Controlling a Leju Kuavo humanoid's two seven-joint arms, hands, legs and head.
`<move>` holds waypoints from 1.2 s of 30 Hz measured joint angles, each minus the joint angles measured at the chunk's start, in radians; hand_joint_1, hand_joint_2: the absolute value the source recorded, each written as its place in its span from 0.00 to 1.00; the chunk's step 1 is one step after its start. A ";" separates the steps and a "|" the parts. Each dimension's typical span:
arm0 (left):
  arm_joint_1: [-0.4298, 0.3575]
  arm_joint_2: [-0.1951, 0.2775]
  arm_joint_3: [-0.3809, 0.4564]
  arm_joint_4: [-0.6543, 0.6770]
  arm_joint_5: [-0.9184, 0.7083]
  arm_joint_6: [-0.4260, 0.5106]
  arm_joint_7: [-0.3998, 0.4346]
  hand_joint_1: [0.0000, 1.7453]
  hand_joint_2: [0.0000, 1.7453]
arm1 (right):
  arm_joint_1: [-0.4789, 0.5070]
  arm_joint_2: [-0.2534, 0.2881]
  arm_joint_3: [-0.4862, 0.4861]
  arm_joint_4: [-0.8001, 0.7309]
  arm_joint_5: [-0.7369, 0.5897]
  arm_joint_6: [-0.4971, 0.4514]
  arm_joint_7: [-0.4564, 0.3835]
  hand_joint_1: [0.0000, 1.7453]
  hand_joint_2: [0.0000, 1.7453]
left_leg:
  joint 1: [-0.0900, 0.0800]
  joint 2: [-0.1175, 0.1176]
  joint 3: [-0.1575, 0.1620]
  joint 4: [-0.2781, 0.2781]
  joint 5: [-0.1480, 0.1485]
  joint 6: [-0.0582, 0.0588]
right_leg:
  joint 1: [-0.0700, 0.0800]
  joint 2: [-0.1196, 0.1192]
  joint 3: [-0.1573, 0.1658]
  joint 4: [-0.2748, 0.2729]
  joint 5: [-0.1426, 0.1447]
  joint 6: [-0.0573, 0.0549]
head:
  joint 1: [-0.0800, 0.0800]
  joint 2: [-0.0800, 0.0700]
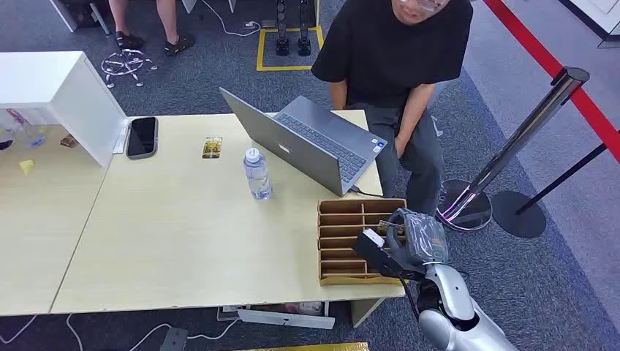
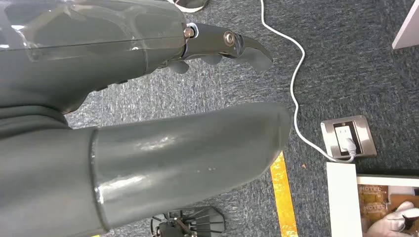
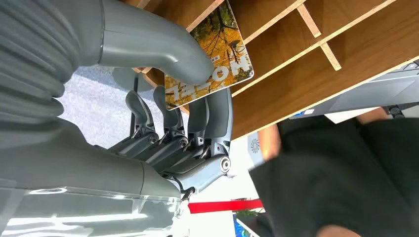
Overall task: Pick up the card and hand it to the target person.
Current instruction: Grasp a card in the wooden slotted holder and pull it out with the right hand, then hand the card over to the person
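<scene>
One card (image 3: 217,59), printed with yellow autumn leaves and the word HOTEL, is pinched in the right robot hand (image 3: 188,98): the thick grey thumb (image 3: 163,49) presses on its printed face and the darker fingers (image 3: 217,113) back it from the other side. The card is just above the wooden slotted card rack (image 1: 351,219) at the near right corner of the worktop (image 1: 183,241); whether its far edge is fully out of a slot I cannot tell.

The left robot hand (image 2: 148,148) hangs over grey carpet with nothing in it, its fingers not closed on anything, so it reads as apart.

A second, similar card (image 1: 212,148) lies flat on the worktop near a black phone (image 1: 142,137), with a water bottle (image 1: 256,174) and an open laptop (image 1: 307,139) further along. The person in a black shirt (image 1: 395,51) sits at the far side of the worktop, just behind the laptop and rack.

The card looks thin, light and fairly stiff, with a glossy, probably slippery face. My judgement is that the pinch sits near one short end, which leaves most of the length free for the person to take. Because it is so light, the risk is less of dropping from weight than of sliding or pivoting between thumb and fingers if it catches a slot divider while being lifted clear. A straight lift along the slot, then a reach toward the person, seems what the next move needs.
</scene>
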 joint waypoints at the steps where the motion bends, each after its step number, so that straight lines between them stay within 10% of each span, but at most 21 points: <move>1: 0.000 0.000 0.000 0.000 0.000 0.000 0.000 0.00 0.00 | 0.000 0.000 0.000 0.000 0.001 0.000 0.000 0.78 1.00 | 0.000 0.000 0.000 0.000 0.000 0.000 | 0.000 0.000 0.000 0.000 0.000 0.000 | 0.000 0.000; 36: 0.007 0.001 0.001 0.000 -0.004 0.002 -0.013 0.00 0.00 | 0.005 -0.094 -0.057 -0.250 0.043 0.038 0.078 0.80 1.00 | 0.000 0.000 0.000 0.000 0.000 0.000 | 0.000 0.000 0.000 0.000 0.000 0.000 | 0.000 0.000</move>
